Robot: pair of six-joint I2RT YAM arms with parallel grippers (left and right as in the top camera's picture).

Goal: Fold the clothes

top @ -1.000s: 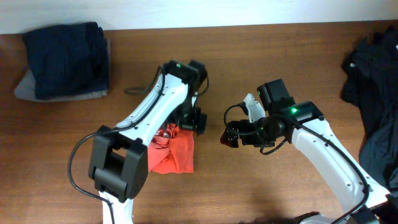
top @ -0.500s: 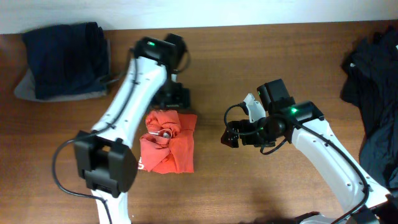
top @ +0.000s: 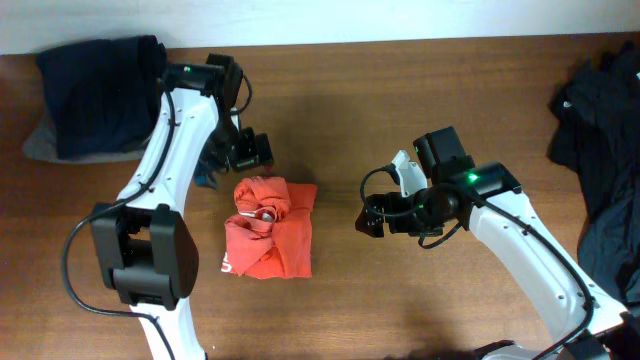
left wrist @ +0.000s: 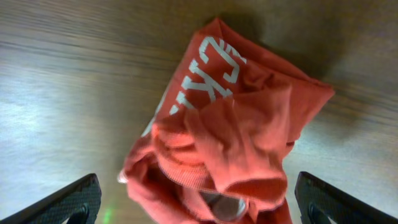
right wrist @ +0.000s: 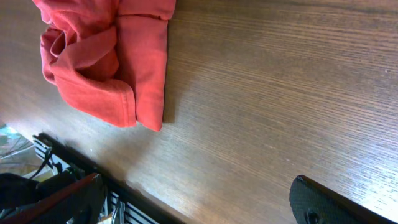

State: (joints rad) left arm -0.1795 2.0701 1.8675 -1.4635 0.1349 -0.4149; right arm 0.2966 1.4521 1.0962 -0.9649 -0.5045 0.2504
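Observation:
The clothes in play are an orange-red T-shirt (top: 270,230) with white lettering, lying as a small, lumpy folded bundle on the wooden table (top: 400,90). My left gripper (top: 250,152) hovers just behind the bundle, open, with nothing between its fingers. In the left wrist view the T-shirt (left wrist: 233,118) fills the middle, and the left gripper (left wrist: 199,208) shows only two dark fingertips (left wrist: 68,200) in the bottom corners. My right gripper (top: 372,218) stands open to the right of the shirt, apart from it. The right wrist view has the T-shirt (right wrist: 109,59) at top left, well off the right gripper (right wrist: 196,205).
A folded stack of navy and grey clothes (top: 100,95) lies at the back left. A loose heap of dark garments (top: 600,150) hangs over the table's right side. The table's near edge (right wrist: 93,171) shows in the right wrist view.
My left arm has swung back and to the left, off the T-shirt, which now lies fully uncovered. The right arm has not moved.

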